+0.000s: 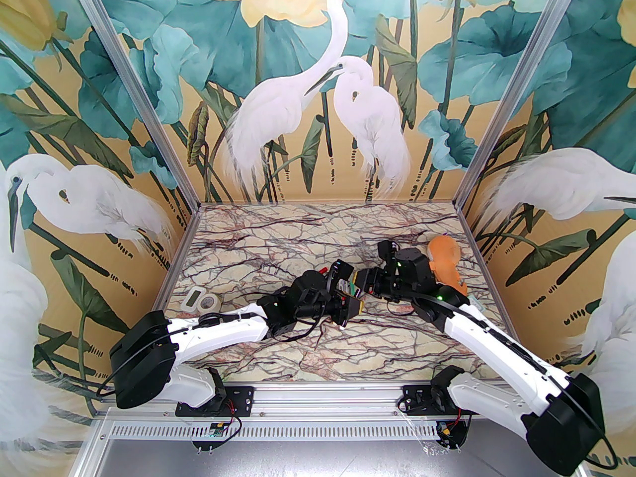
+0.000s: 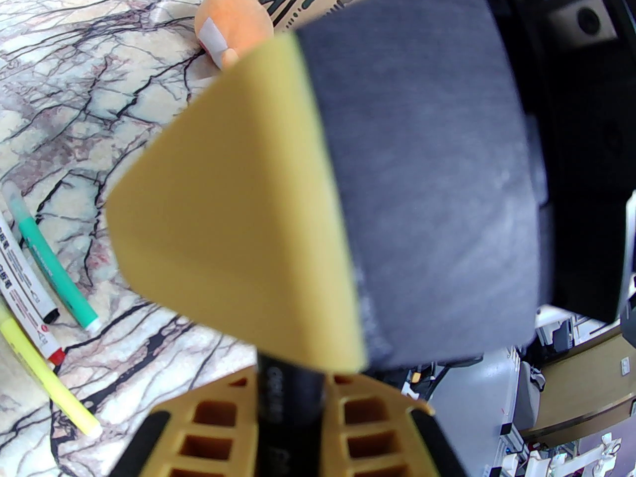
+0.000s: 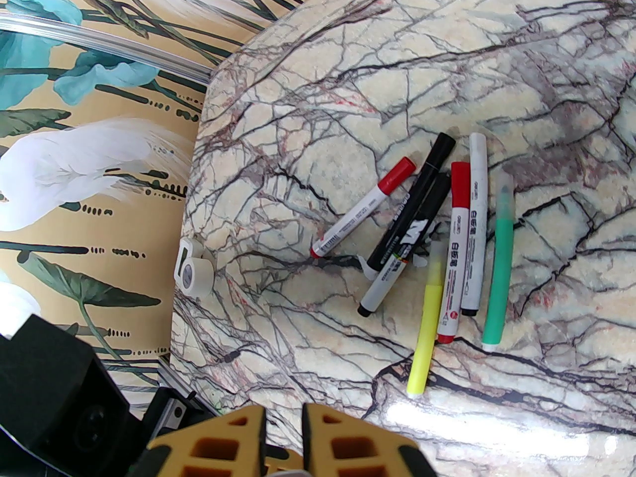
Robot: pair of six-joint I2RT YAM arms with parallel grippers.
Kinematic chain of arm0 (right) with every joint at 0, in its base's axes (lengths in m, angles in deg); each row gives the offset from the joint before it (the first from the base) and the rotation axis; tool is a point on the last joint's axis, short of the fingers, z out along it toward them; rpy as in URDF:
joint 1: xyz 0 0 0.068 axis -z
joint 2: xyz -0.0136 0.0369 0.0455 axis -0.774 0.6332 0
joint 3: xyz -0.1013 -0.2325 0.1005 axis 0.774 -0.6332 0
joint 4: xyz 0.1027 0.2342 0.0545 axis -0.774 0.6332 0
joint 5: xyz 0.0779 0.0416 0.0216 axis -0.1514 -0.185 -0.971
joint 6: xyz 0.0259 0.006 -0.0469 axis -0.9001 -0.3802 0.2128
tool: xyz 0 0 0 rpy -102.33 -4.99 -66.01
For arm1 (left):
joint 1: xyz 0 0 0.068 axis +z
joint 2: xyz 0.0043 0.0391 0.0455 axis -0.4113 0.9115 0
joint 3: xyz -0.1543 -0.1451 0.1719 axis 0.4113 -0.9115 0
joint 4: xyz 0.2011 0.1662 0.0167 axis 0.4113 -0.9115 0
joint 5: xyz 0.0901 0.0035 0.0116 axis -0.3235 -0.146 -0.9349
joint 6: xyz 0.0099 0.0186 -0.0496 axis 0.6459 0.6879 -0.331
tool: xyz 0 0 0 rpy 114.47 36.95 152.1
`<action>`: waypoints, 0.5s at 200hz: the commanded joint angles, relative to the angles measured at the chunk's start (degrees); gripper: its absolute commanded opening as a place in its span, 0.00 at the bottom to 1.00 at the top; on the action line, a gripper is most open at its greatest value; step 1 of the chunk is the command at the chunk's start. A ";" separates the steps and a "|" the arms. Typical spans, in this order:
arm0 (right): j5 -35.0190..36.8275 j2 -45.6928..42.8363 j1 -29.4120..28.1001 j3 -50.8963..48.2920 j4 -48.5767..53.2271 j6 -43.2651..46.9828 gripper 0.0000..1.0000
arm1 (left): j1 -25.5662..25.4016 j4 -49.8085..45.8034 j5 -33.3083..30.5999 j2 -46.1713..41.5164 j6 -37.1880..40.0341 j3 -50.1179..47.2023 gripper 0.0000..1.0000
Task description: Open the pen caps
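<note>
Both arms meet over the middle of the bench (image 1: 278, 231), slightly right of centre.

The left end effector (image 2: 290, 385) is clamped on the barrel of a black pen (image 2: 288, 420), which sticks out forward between its fingers.

The right end effector (image 3: 282, 415) has its jaws together, with just a thin slit between them. One of its fingers (image 2: 238, 206) lies across the far end of that black pen, so I can't tell whether it grips the cap or whether that cap is on.

Other pens lie loose in a cluster on the bench under the two end effectors, around mid-bench. Pen caps (image 3: 396, 176) are all on there: red, black and whitish ones, plus translucent ones on the green pen (image 3: 498, 266) and yellow highlighter (image 3: 426, 326). The pens are roughly parallel, several touching, and the two dark markers overlap.

Elsewhere, a white tape roll (image 3: 195, 275) and a small timer (image 3: 183, 256) sit touching near the left edge. An orange plush (image 1: 444, 261) sits by the right edge, toward the far right corner.
</note>
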 commanded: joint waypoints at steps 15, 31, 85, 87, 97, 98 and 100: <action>4.59 -2.71 5.47 -1.40 -13.83 1.73 0.09 | -0.01 2.13 15.85 -0.04 -4.03 -4.09 0.04; 1.43 -2.40 6.66 -1.48 -14.98 2.79 0.09 | 0.78 5.63 18.86 -0.24 -5.79 -5.17 0.04; 3.55 -0.57 7.81 0.72 -9.43 6.98 0.10 | 2.36 7.52 14.97 -5.68 -6.11 -8.57 0.05; 3.71 -0.43 7.81 0.84 -8.92 7.24 0.10 | 2.50 7.57 14.83 -5.86 -6.16 -8.65 0.05; 5.03 -0.11 7.81 1.72 -5.90 9.08 0.10 | 3.25 7.73 14.21 -7.27 -6.45 -9.18 0.05; 5.25 -0.07 7.81 1.79 -5.55 9.26 0.10 | 3.33 7.74 14.18 -7.43 -6.45 -9.19 0.05; 5.63 -0.04 7.81 1.94 -4.92 9.61 0.10 | 3.49 7.67 14.04 -7.71 -6.45 -9.34 0.05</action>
